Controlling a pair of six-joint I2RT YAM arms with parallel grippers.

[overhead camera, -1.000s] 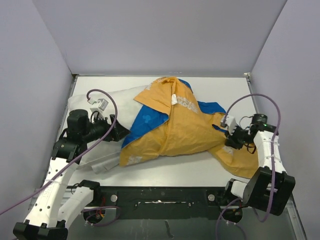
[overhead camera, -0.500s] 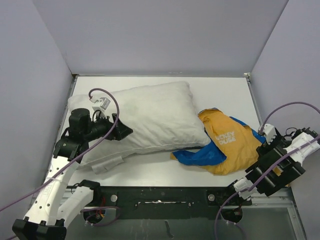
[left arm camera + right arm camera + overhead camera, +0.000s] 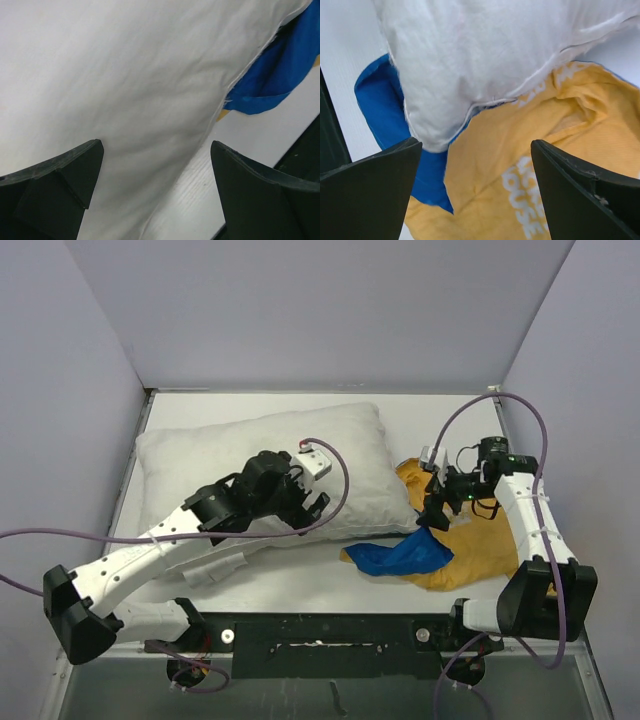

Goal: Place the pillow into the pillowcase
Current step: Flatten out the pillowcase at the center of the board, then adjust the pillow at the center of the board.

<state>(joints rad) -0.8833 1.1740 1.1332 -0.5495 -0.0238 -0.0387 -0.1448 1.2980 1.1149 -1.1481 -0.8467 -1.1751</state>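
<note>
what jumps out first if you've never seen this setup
A plump white pillow lies left of centre, bare, outside its case. The crumpled yellow-and-blue pillowcase lies at its right end, partly under the pillow's corner. The left gripper and right gripper hover open over them.

Top external: high, behind the arm bases; looked down over the whole table (image 3: 330, 585).
Left wrist: close above the pillow (image 3: 125, 75); faced down.
Right wrist: close above the pillowcase (image 3: 520, 150); faced down.
Shared: pillow edge over blue pillowcase cloth.
</note>
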